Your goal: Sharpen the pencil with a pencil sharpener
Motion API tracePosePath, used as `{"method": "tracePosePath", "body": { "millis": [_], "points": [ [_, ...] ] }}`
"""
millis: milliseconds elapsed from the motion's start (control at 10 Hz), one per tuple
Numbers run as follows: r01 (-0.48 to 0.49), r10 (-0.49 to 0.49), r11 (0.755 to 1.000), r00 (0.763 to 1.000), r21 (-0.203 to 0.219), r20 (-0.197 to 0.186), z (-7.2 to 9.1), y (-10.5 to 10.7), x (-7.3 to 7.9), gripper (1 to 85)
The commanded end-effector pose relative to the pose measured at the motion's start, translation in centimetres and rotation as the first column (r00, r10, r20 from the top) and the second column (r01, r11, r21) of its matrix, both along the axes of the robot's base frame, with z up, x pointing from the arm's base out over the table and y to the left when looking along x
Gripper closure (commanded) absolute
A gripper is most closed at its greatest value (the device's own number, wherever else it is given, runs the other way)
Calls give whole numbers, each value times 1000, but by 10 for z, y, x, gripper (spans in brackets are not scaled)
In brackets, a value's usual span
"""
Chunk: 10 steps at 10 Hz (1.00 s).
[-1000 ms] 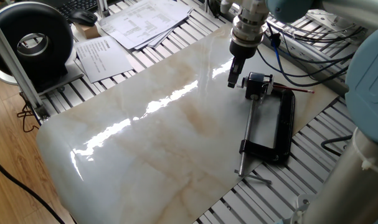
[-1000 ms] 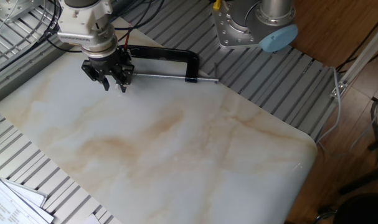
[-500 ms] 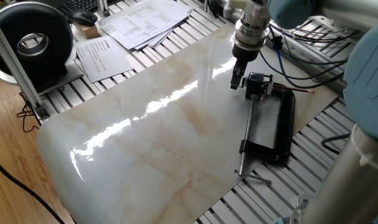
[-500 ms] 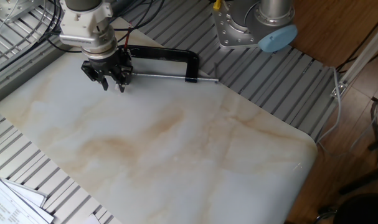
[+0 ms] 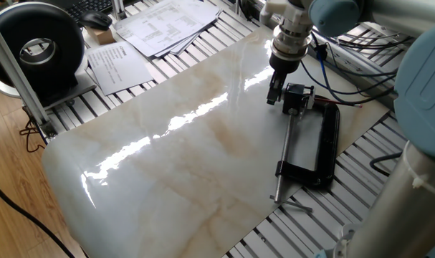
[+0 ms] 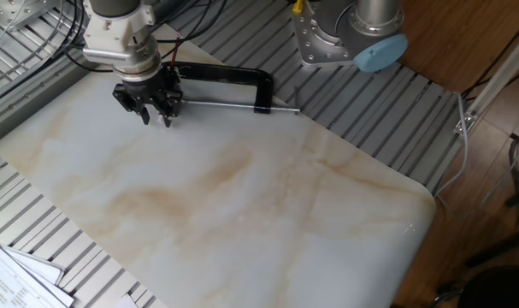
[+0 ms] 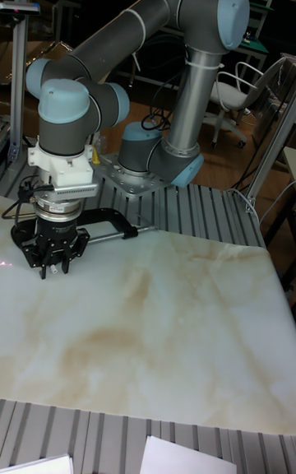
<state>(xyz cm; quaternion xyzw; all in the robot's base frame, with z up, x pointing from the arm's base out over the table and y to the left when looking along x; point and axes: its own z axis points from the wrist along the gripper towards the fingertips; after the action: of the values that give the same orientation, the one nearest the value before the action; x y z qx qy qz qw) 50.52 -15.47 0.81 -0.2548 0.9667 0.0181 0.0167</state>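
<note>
**Sharpener fixed in clamp; jaws empty beside it, pencil already in the sharpener**

You have the pencil sharpener (image 5: 296,98) seated at the head of the black C-clamp (image 5: 324,147), at the end of the steel screw rod (image 5: 284,152). I judge the purpose to be restraint: with the small block pinned in the frame, a single arm can drive the pencil into it without a second hand to steady it. The clamp lies flat near the far corner of the marble worktop (image 5: 167,165), within easy reach of the arm's base.

The pencil (image 5: 340,103) sticks out of the sharpener's far side, over the clamp's end, its pointed end inside the block. It is not held.

Your gripper (image 5: 274,92) hangs tool-down just beside the sharpener, on the side away from the pencil. In the other fixed view the gripper (image 6: 148,109) shows its fingers (image 6: 143,112) parted about halfway, and the tall fixed view agrees (image 7: 53,267). The jaws are therefore about half open and pinch nothing. Whether a fingertip brushes the sharpener or the worktop I cannot tell; the views suggest a small clearance.
</note>
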Motion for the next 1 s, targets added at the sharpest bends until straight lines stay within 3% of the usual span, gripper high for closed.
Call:
{"method": "tracePosePath", "body": {
  "millis": [0,300,600,900],
  "points": [
    [2,-2,1000,1000,-5,-6,-1,-3,-1,427],
    [3,-4,1000,999,-16,-32,3,0,-3,430],
    [13,-14,1000,999,-19,-42,9,13,5,430],
    [-2,1,1000,999,-18,-45,3,6,12,430]
  ]
}}
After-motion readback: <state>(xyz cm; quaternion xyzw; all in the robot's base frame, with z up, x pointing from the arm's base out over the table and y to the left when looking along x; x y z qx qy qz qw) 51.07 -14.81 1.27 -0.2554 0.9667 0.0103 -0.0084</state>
